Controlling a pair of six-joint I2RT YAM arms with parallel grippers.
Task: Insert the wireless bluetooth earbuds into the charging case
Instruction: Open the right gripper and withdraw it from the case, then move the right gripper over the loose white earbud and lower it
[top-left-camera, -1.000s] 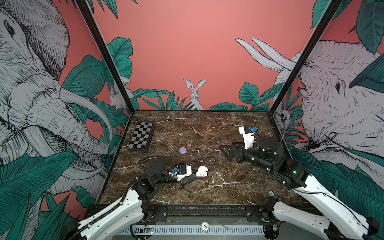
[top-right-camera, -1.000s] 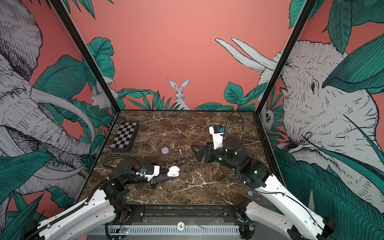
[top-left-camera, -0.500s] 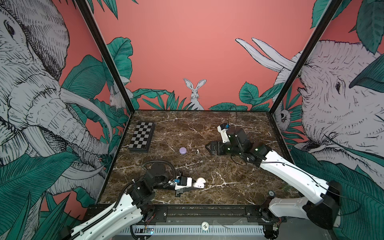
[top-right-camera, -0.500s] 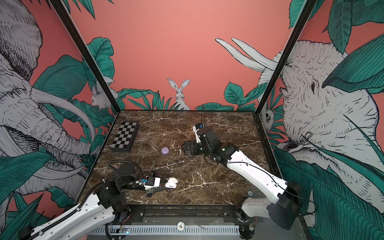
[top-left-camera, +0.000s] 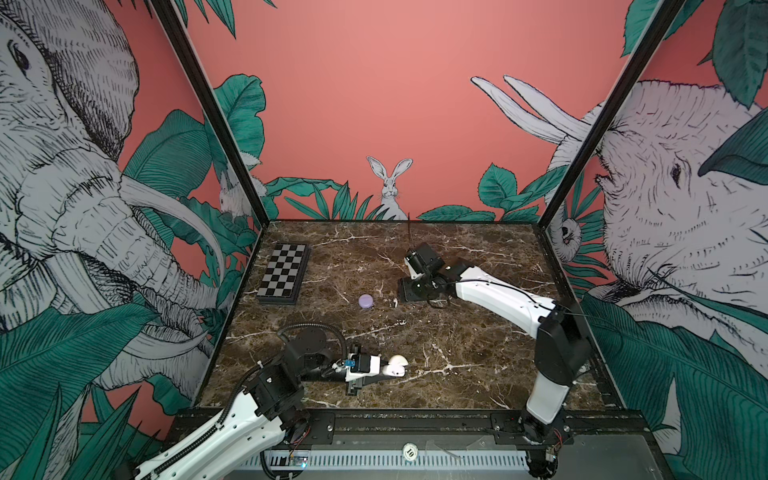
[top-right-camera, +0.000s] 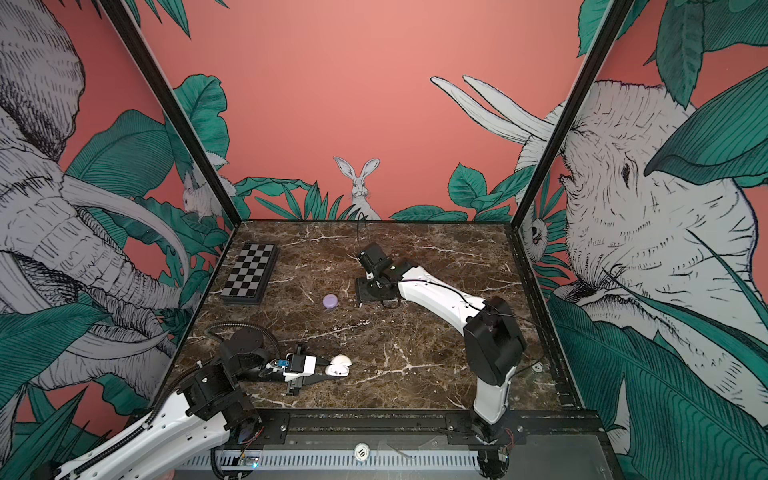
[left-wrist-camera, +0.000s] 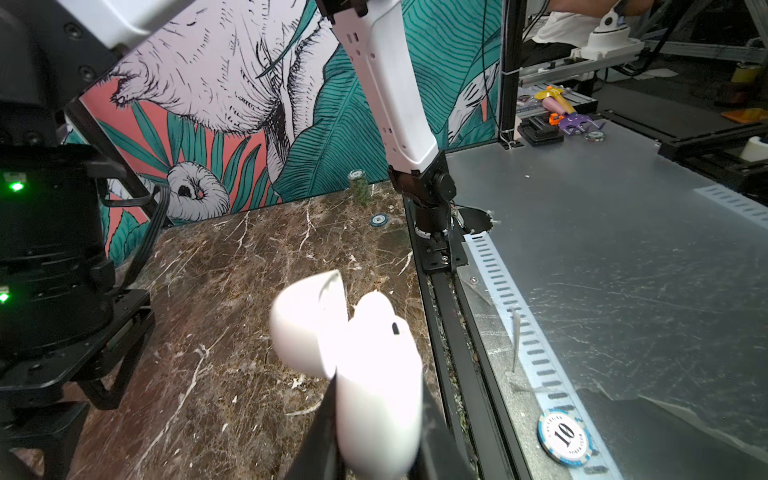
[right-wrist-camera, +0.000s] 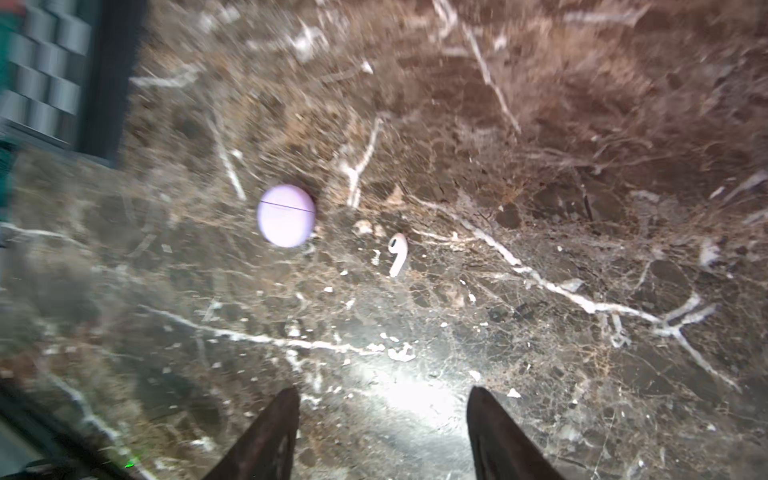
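A white charging case (left-wrist-camera: 376, 374) with its lid swung open sits between the fingers of my left gripper (left-wrist-camera: 376, 436), which is shut on it. In both top views that case (top-left-camera: 395, 366) (top-right-camera: 338, 365) is high over the table near the front edge. One white earbud (right-wrist-camera: 397, 253) lies on the marble beside a shut lilac case (right-wrist-camera: 286, 215). My right gripper (right-wrist-camera: 383, 392) hovers short of the earbud, open and holding nothing. In both top views the right gripper (top-left-camera: 404, 291) (top-right-camera: 361, 293) is just right of the earbud (top-left-camera: 394, 302) and the lilac case (top-left-camera: 365, 301) (top-right-camera: 330, 301).
A folded chessboard (top-left-camera: 284, 272) (top-right-camera: 249, 272) lies at the back left. A poker chip (left-wrist-camera: 564, 434) rests on the metal ledge in front of the table. A stack of chips (left-wrist-camera: 358, 187) and a single chip (left-wrist-camera: 379, 219) sit near the right arm's base.
My right arm swung from the right side to the table's middle, ending beside the earbud. My left gripper drew the white case a little toward the front edge.
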